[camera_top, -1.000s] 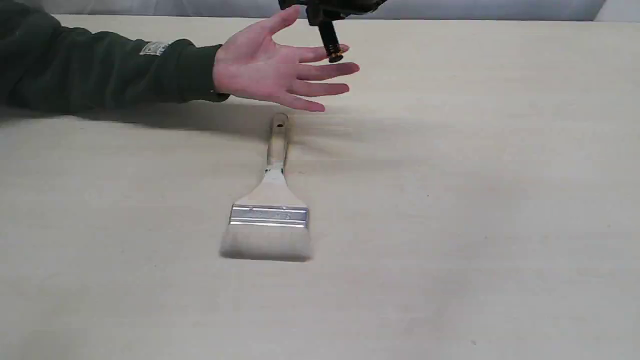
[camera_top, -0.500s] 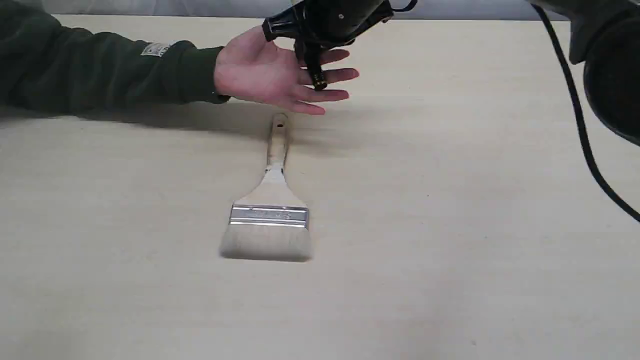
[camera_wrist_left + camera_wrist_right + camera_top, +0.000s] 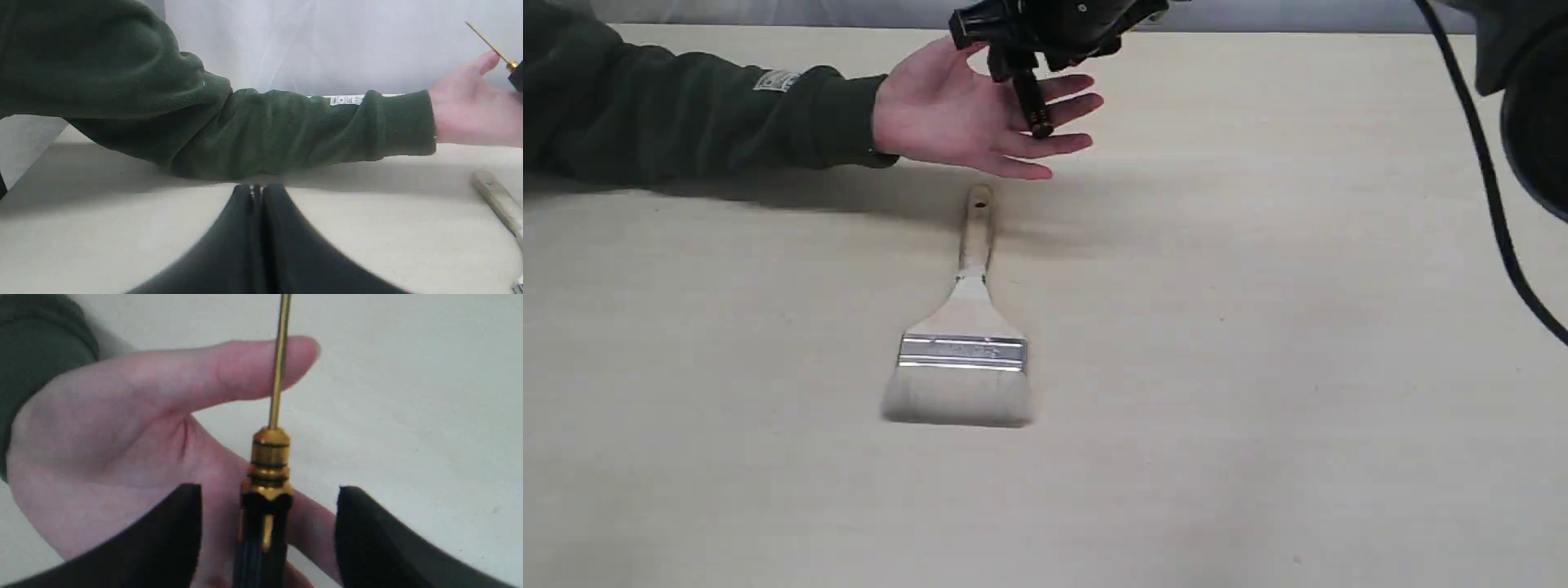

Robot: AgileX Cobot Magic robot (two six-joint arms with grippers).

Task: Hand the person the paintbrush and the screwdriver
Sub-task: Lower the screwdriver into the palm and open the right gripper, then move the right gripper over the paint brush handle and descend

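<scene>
Right gripper (image 3: 269, 494) has slid a touch further over the palm since half a second ago, and the person's fingers (image 3: 1078, 106) have curled up slightly. Paintbrush unchanged.

- Right gripper: spread apart. Wrist view shows its two black fingers (image 3: 171, 539) with a clear gap on each side of the screwdriver (image 3: 267, 457), so no clamp at the tips.
- Screwdriver: standing steeply between those fingers, over the open hand (image 3: 956, 114). Gold-banded butt end points down at the person's fingers; thin gold shaft points up and away past the thumb. Can't tell if the butt actually rests on the hand.
- Hand: palm up, reaching in from the left of the exterior view, dark green sleeve (image 3: 686, 114) with a small white label (image 3: 778, 79) near the cuff.
- Paintbrush (image 3: 964, 351): flat on the table (image 3: 1258, 327), near the hand but not touching it, handle end toward the hand, bristles toward the camera.
- Left gripper (image 3: 256, 192): fingers pressed together, nothing between them, well above the table on the near side of the sleeve.
- Black cable (image 3: 1478, 163) hangs at the right edge.
</scene>
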